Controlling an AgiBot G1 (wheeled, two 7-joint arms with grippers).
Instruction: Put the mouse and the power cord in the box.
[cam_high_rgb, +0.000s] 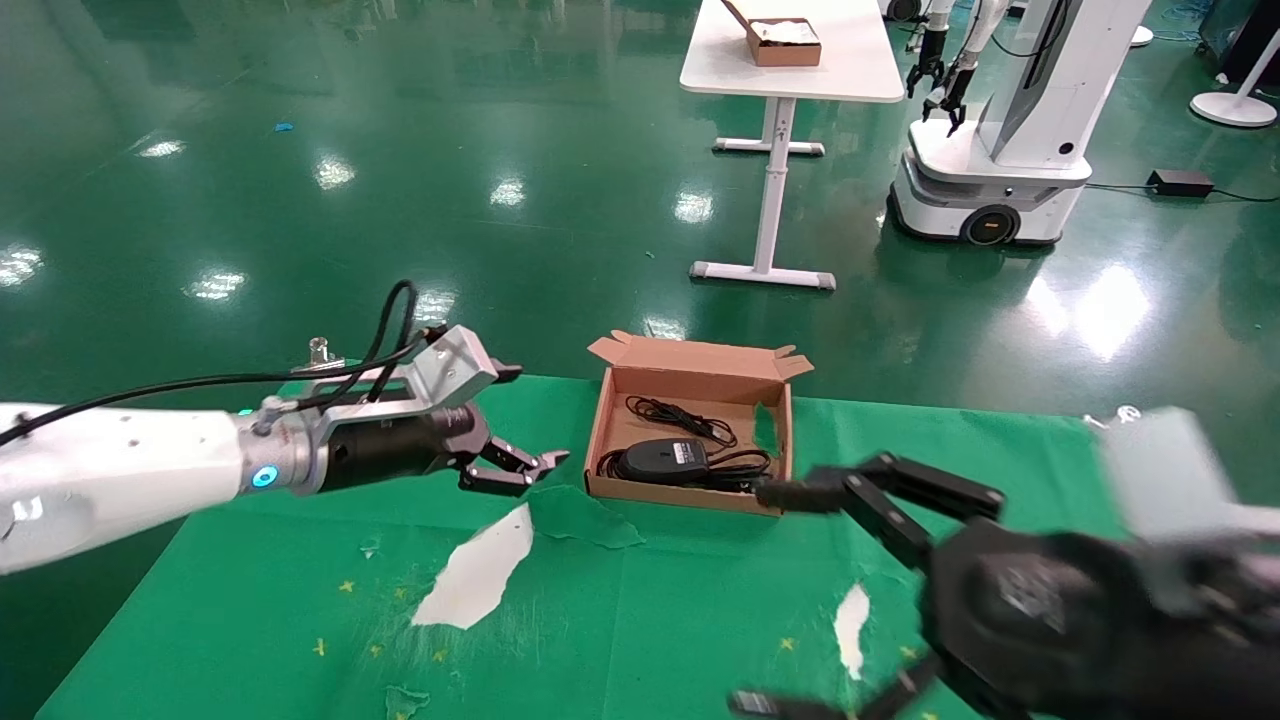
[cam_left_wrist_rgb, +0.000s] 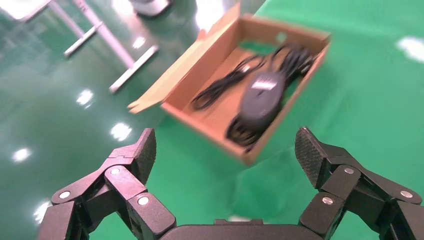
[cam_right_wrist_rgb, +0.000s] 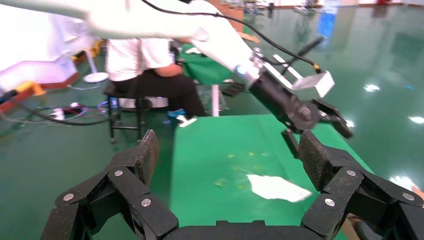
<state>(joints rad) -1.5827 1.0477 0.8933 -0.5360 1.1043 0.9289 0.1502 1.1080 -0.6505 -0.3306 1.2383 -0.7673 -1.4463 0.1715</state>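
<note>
Brown cardboard, shallow: the box (cam_high_rgb: 690, 425) sits at the far middle of the green-covered tabletop (cam_high_rgb: 640, 600), flaps up. Inside it, the mouse (cam_high_rgb: 660, 458) lies label-side up toward the near wall, and black cable is bundled around and behind it; a looped length lies at about 12 o'clock from the mouse. Which strands are the power cord (cam_high_rgb: 680, 415) and which the mouse's thin lead cannot be told for certain, and no plug is visible. Left gripper (cam_high_rgb: 515, 468) hangs at 9 o'clock of the box, near it but apart, fingers spread, holding nothing. Right gripper (cam_high_rgb: 800, 600) is low at 5 o'clock of the box, close to the head camera, fingers spread wide and empty; its upper fingertip overlaps the box's near right corner in the head view, contact uncertain. Judgement: both items look to be in the box, so the placing step appears done; what is left calls for clearing both arms off the box without snagging a flap or a loop of cable. The left wrist view looks down into the box and shows the grey label on the mouse and cable crowding the wall beside it. The right wrist view misses the box, showing instead the left arm across the cloth, a white tear (cam_right_wrist_rgb: 277, 187) in the covering, and a seated person (cam_right_wrist_rgb: 150, 75) beyond the tabletop.
</note>
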